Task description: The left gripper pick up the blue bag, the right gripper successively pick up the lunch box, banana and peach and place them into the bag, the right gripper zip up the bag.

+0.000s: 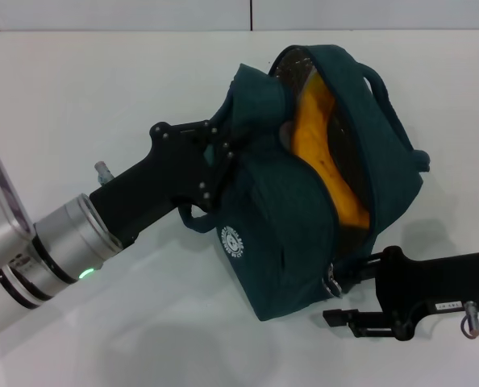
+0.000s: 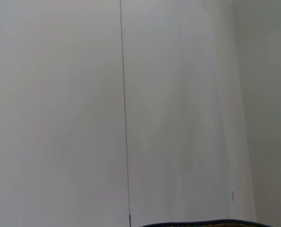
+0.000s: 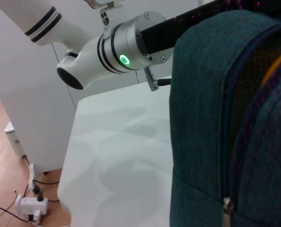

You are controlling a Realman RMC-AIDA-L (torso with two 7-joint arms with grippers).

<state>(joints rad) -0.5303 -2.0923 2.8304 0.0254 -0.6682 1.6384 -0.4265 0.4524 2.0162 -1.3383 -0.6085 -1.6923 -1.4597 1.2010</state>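
The blue bag (image 1: 304, 218) rests tilted on the white table, its top zipper gaping. My left gripper (image 1: 221, 157) is shut on the bag's fabric at its left side. Yellow-orange contents (image 1: 324, 153) show through the opening; I cannot tell lunch box, banana and peach apart in there. My right gripper (image 1: 336, 297) is at the bag's lower right end, its fingers apart beside the metal zipper pull (image 1: 334, 284). The right wrist view shows the bag (image 3: 211, 118) close up with the zipper pull (image 3: 227, 206) hanging on its seam. Only the bag's rim (image 2: 202, 223) shows in the left wrist view.
The white table (image 1: 102, 97) stretches around the bag, with its edge (image 3: 67, 175) seen in the right wrist view. On the floor beyond that edge lies a power strip (image 3: 30, 207) with cables. The left arm (image 3: 112, 47) reaches in behind the bag.
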